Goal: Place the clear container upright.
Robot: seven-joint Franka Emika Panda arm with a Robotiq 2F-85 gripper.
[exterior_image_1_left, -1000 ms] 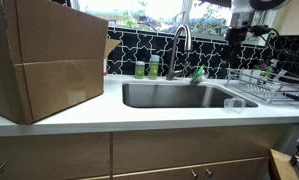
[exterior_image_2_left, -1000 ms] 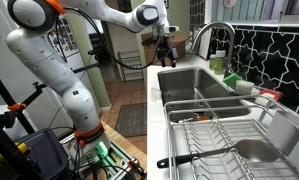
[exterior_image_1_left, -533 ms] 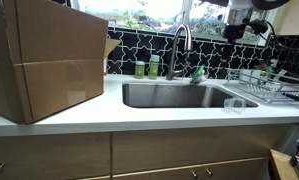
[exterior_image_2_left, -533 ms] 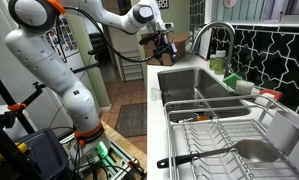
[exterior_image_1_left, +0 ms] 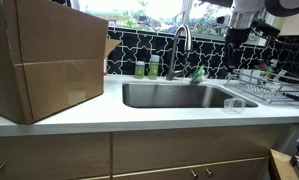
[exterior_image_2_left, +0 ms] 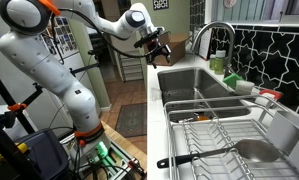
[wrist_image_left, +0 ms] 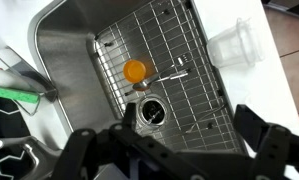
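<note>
The clear container (exterior_image_1_left: 234, 103) is a small transparent cup on the white counter by the sink's front right corner. In the wrist view (wrist_image_left: 234, 45) it seems to lie on its side on the counter beside the sink rim. My gripper (exterior_image_1_left: 237, 36) hangs high above that end of the sink, open and empty, far from the container. It also shows in an exterior view (exterior_image_2_left: 157, 47). In the wrist view my gripper (wrist_image_left: 169, 150) has its two dark fingers (wrist_image_left: 265, 137) spread wide over the sink floor.
The steel sink (exterior_image_1_left: 174, 95) holds a wire grid (wrist_image_left: 179, 60), an orange object (wrist_image_left: 135, 70) and a drain (wrist_image_left: 149, 113). A faucet (exterior_image_1_left: 181, 40) and green bottles (exterior_image_1_left: 146, 68) stand behind it. A dish rack (exterior_image_1_left: 261, 85) is to the right and a big cardboard box (exterior_image_1_left: 44, 60) to the left.
The arm has shifted slightly and the wrist has turned above the sink's end. The gripper stays open and empty. The container has not moved.
</note>
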